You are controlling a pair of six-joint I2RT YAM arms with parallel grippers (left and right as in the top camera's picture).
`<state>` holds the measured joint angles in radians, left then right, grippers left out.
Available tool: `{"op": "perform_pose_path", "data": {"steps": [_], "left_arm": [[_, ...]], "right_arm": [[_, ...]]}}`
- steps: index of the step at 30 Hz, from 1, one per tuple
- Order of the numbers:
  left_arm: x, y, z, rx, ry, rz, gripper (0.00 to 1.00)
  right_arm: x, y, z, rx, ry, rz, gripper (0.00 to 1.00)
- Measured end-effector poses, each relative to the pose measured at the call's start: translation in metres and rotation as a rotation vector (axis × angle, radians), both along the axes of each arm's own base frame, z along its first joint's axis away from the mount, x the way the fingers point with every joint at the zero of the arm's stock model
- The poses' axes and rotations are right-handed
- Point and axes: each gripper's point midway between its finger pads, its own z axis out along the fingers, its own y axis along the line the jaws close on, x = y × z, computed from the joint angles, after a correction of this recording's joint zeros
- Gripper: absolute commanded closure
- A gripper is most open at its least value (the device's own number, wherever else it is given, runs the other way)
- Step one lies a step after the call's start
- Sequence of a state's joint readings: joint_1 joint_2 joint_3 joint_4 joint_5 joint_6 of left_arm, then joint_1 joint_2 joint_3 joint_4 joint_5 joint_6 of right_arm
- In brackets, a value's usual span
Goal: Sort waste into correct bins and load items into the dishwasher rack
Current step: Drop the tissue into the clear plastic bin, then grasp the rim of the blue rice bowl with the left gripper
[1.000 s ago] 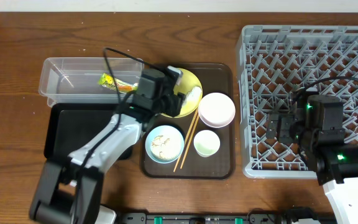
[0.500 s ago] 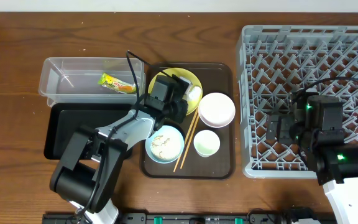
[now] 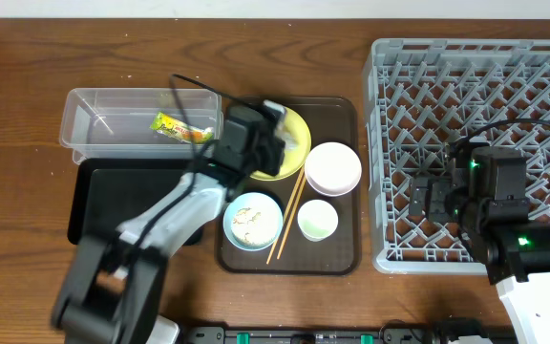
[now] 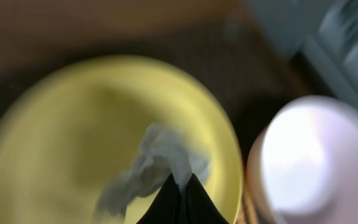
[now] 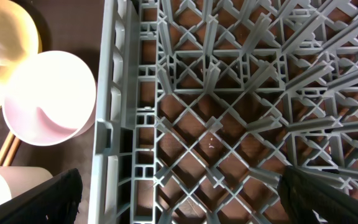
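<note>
White wad (image 4: 157, 158) held in left gripper above yellow plate (image 4: 55, 124)

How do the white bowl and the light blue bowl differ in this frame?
Colour: the white bowl is white, the light blue bowl pale blue.
Contents: the white bowl looks empty; the light blue bowl holds whitish food crumbs.
Place: the white bowl sits right of the chopsticks, the light blue bowl left of them.
Both stand upright on the brown tray.
</note>
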<state>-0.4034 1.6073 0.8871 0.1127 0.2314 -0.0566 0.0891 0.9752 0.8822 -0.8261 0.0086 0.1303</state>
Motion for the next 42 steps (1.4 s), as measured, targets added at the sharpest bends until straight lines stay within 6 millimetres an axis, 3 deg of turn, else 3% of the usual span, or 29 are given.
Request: {"op": "perform_pose_path", "data": {"steps": [5,11,15,17,20,22,29,32,35,42], "left_arm": [[0.012,0.035,0.063,-0.059,-0.135,0.103,0.94],[0.027,0.098,0.099,-0.036,-0.236,0.295,0.94],[0.03,0.137,0.094,0.0,-0.216,0.399,0.93],[0.029,0.152,0.086,0.02,-0.189,0.436,0.83],[0.026,0.169,0.075,0.043,-0.146,0.477,0.57],[0.024,0.174,0.069,0.049,-0.118,0.492,0.51],[0.021,0.174,0.063,0.054,-0.092,0.495,0.5],[0.011,0.168,0.056,0.068,-0.047,0.476,0.5],[-0.008,0.149,0.052,0.086,0.008,0.421,0.51],[-0.07,0.075,0.03,0.128,0.179,0.217,0.5]], "right_arm": [[0.0,0.0,0.0,0.0,0.0,0.0,0.01],[0.0,0.0,0.0,0.0,0.0,0.0,0.01],[0.0,0.0,0.0,0.0,0.0,0.0,0.01],[0.0,0.0,0.0,0.0,0.0,0.0,0.01],[0.0,0.0,0.0,0.0,-0.002,0.0,0.01],[0.001,0.0,0.001,0.0,-0.005,0.0,0.01],[0.001,0.0,0.001,0.0,-0.005,0.0,0.01],[0.001,0.0,0.001,0.0,-0.005,0.0,0.01],[0.001,0.0,0.001,0.0,-0.006,0.0,0.01],[0.002,0.0,0.002,0.0,-0.008,0.0,0.01]]}}
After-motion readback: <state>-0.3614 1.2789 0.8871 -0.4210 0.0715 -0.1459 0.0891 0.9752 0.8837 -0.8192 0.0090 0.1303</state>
